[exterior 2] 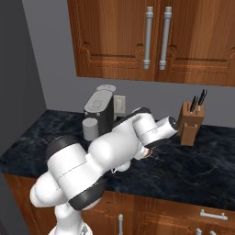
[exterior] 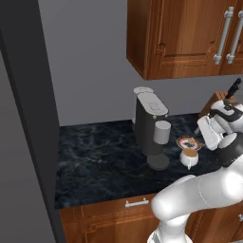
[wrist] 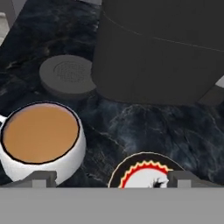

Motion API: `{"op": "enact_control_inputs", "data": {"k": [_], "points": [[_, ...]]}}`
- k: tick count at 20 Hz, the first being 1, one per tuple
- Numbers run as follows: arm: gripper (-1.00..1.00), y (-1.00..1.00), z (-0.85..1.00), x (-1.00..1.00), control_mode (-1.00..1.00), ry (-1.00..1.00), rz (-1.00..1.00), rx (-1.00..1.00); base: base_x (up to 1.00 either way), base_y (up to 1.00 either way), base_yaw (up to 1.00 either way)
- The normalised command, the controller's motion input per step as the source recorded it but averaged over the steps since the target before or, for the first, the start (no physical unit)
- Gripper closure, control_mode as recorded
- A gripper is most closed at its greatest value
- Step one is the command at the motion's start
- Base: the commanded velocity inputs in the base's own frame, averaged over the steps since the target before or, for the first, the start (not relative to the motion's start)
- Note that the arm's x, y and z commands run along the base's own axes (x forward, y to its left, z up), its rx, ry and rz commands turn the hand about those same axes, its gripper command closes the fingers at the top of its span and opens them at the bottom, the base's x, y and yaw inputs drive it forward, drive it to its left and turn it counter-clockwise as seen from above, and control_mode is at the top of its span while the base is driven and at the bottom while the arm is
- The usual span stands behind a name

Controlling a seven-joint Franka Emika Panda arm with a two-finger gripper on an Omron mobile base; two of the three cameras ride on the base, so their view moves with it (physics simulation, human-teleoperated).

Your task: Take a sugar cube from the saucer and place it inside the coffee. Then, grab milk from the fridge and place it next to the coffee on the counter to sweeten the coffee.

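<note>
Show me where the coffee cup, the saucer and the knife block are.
coffee (wrist: 38, 133), hand view, on the brown liquid.
saucer (wrist: 144, 173), hand view, on its patterned face near the rim.
knife block (exterior 2: 188, 125), right base view, on its wooden front.

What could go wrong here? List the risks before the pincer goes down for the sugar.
1. The cup of coffee stands close beside the saucer; a sideways slip of the open pincer might knock it and spill.
2. The coffee machine looms right behind both, so the hand has little room to tilt.
3. No sugar cube can be made out on the saucer, so the pincer may close on nothing.
</note>
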Motion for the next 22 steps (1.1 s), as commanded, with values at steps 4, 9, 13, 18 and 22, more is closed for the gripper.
{"op": "enact_control_inputs", "data": {"k": [4,9,13,18,22], "points": [[-1.00,-0.15,-0.21,0.29,-1.00,-0.01,0.05,0.00,0.00,0.00,0.00],[-1.00,-0.22,-0.16,0.27,-1.00,0.00,0.06,0.00,0.00,0.00,0.00],[-1.00,-0.15,-0.15,0.28,-1.00,0.00,0.05,0.00,0.00,0.00,0.00],[-1.00,-0.03,-0.16,0.29,-1.00,0.00,0.03,0.00,0.00,0.00,0.00],[-1.00,0.00,-0.20,0.32,-1.00,0.00,0.02,0.00,0.00,0.00,0.00]]}}
